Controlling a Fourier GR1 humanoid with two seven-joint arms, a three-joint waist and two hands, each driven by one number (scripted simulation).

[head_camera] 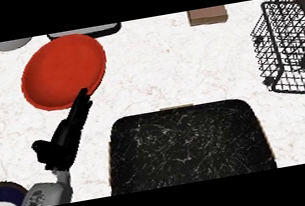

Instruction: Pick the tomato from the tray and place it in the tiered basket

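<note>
Tray (187, 145) lay right of left hand (62, 142), fingers straight, holding nothing, apparently idle; tomato unseen; basket (280, 43) farther right.

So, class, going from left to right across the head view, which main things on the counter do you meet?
Red plate → black tray → wire tiered basket.

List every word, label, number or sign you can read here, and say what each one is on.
None: no readable text anywhere in the head view.
The red plate, brown box and wire basket show no lettering.
The white veins on the black tray are a pattern, not writing.
</note>
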